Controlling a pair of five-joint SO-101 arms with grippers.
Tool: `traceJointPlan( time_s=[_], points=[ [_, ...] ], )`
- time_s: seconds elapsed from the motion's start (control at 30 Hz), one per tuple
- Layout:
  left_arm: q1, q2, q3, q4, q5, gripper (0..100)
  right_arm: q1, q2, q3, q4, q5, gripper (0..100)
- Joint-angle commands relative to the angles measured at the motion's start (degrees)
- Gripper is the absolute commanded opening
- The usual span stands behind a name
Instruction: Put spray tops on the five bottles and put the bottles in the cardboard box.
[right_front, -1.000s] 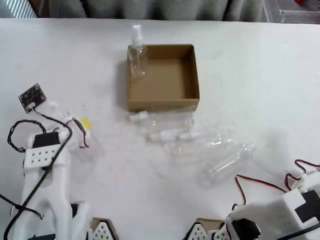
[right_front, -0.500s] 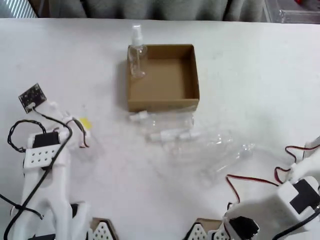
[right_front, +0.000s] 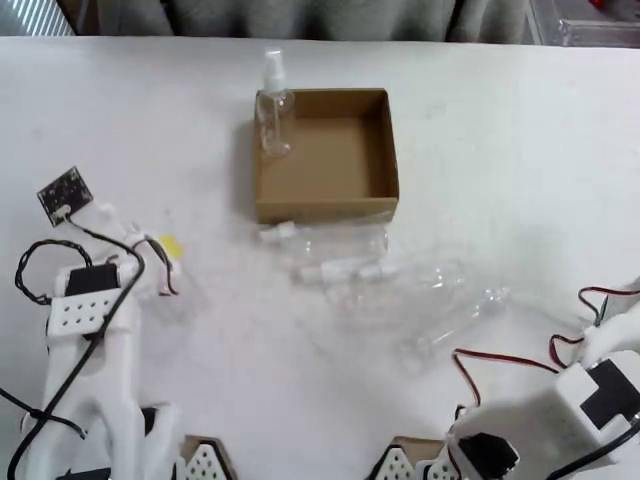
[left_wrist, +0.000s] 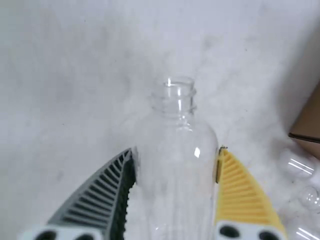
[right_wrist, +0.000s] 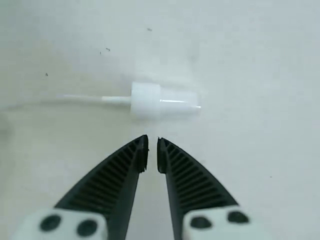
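Left claw (left_wrist: 175, 151) clamped on uncapped clear bottle (left_wrist: 176, 100). Right claw (right_wrist: 150, 145) together, empty, just beside spray top (right_wrist: 161, 101) lying on desk (right_wrist: 260, 45). Cardboard box (right_front: 388, 150) upper centre.

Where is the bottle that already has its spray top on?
In the high view, the capped bottle stands upright at the far left corner of the cardboard box, apparently just inside it.

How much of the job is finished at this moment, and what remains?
Done: one capped bottle seems to stand in the cardboard box, at a corner. In hand: the left pincer is shut on an open bottle with no top; the right pincer, shut and empty, is by a spray top lying on the table. Left: capping that bottle and the clear bottles before the box, then boxing them.
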Motion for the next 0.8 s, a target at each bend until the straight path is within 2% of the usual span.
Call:
traceJointPlan(
  time_s=[0.0,0.17,0.33,0.4,0.6,0.67,0.77],
  points=[
    [-0.40,-2.24,-0.53,-1.32,0.26,16,3.38,-1.63,-1.58,0.66,-0.26,1.7],
    [-0.40,-2.24,-0.53,-1.32,0.26,16,4.18,-6.81,4.57,-1.01,1.85,1.7],
    [-0.40,-2.24,-0.44,-1.32,0.26,16,2.51,-14.81,13.01,-8.22,0.44,1.9],
    [-0.40,-2.24,-0.44,-1.32,0.26,16,1.80,-16.13,14.86,-10.59,-3.08,2.8],
    [-0.48,-2.24,-0.44,-1.32,0.26,16,0.22,-14.73,14.86,-13.58,-15.65,15.9],
    [-0.48,-2.24,-0.44,-1.32,-0.88,16,-0.84,-14.37,14.86,-14.29,-19.96,15.9],
    [-0.48,-2.24,-0.44,-1.32,-2.64,16,-2.59,-14.20,14.86,-14.02,-30.33,15.8]
  ],
)
